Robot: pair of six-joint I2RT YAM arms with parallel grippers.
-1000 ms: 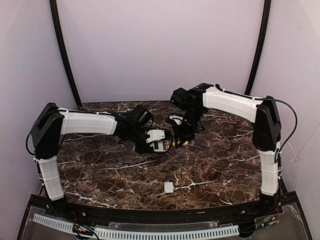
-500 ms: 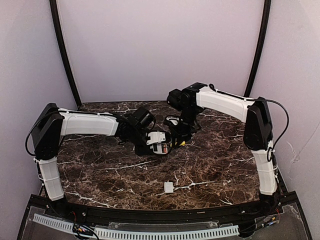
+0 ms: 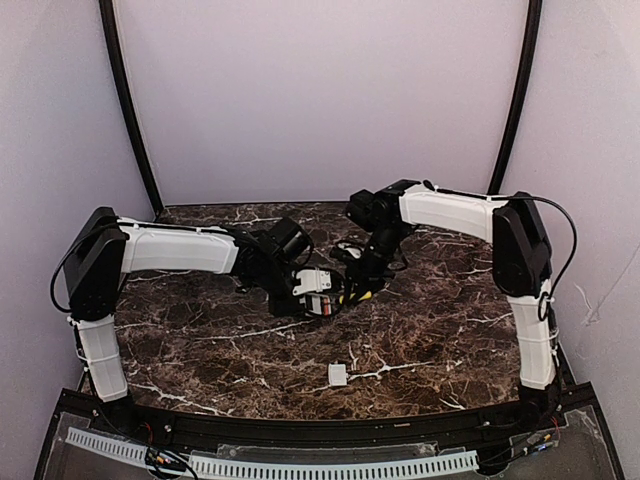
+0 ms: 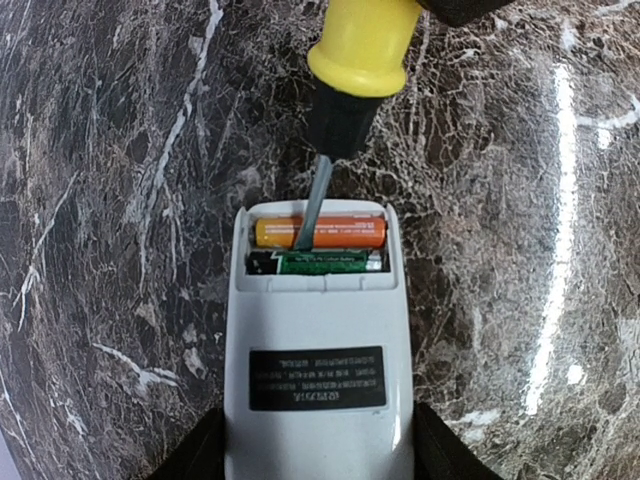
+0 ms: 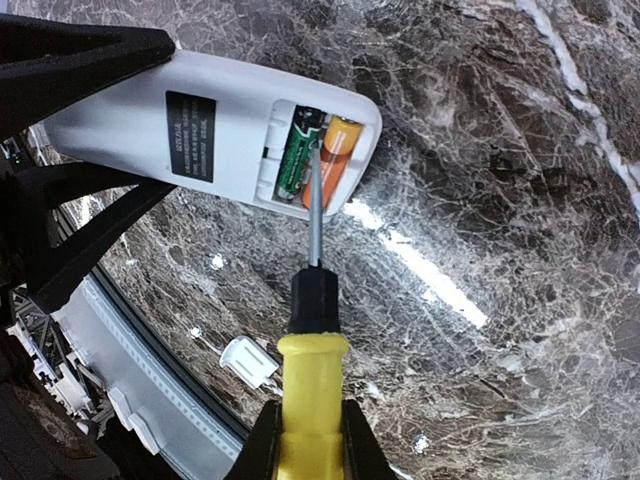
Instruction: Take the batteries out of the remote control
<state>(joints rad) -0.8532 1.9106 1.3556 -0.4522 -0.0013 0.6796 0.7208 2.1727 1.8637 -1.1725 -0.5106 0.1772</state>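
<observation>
Two batteries sit side by side in the open compartment at the far end of the remote (image 4: 315,330). The orange battery (image 4: 350,232) lies nearest the remote's end and the green battery (image 4: 320,262) just inside it, the two touching along their length. Both are fully seated. The remote is turned back-side up, with a dark label across the middle of its white shell.

The left hand (image 4: 315,452) pinches the remote at the end away from the compartment, one black finger on each long edge. It holds the remote over the middle of the counter (image 3: 200,340). Whether the remote touches the stone cannot be told.

A screwdriver (image 5: 312,400) reaches into the compartment from the open end. Its thin metal shaft crosses the orange battery, and its tip rests at the seam between the two cells. Behind the shaft come a black collar and then a yellow handle. The right hand (image 3: 358,280) is pressed onto that yellow handle, a finger on either side, with the tool pointing toward the left hand.

The two hands meet near the centre of the dark, white-veined marble counter. A small white cover (image 3: 338,375) lies flat on the counter toward the near edge, well apart from the remote and both hands.
</observation>
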